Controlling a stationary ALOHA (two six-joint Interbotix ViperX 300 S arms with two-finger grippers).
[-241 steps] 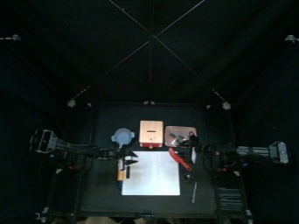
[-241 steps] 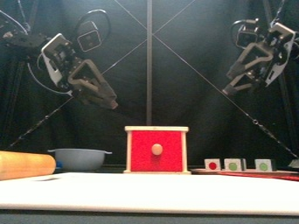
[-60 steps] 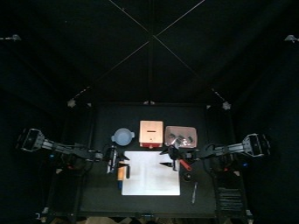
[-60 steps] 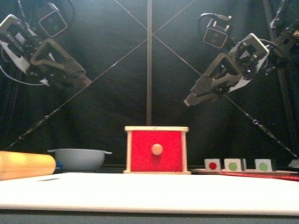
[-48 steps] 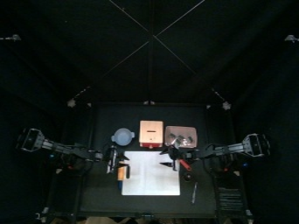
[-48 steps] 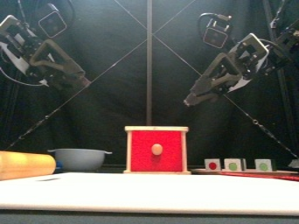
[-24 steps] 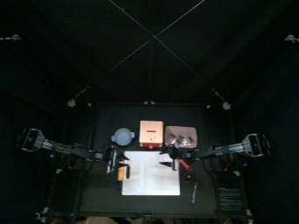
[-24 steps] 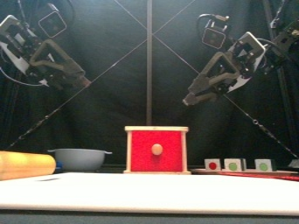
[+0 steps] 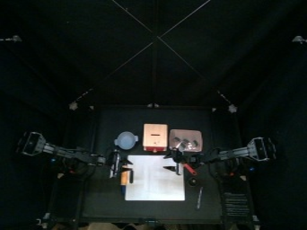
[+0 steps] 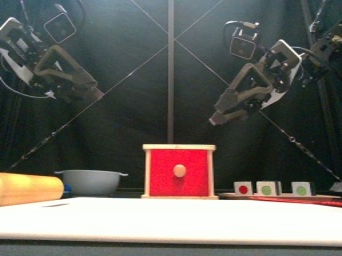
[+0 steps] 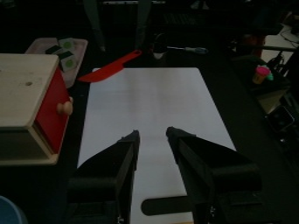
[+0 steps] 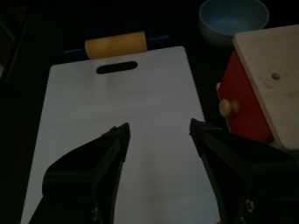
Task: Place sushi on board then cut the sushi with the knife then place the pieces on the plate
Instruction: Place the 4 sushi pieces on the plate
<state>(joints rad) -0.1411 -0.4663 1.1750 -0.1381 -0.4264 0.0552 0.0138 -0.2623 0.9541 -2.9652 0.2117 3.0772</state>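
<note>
Nothing done yet, by my read: the flat white plastic cutting board (image 9: 156, 180) lay bare mid-surface. The toy sushi roll (image 10: 267, 187), blocky pcs w/ white faces & red/green centres, sat approx. at the board's 1 o'clock, apparently on the flat pink tray (image 9: 196, 135), and the smooth red plastic toy knife (image 11: 114, 66) lay by the 2 o'clock corner. Left gripper (image 11: 152, 136) & right gripper (image 12: 158, 129) hung over the board's 9 & 3 o'clock sides, jaws spread, empty; move, cut & plating all remained.
</note>
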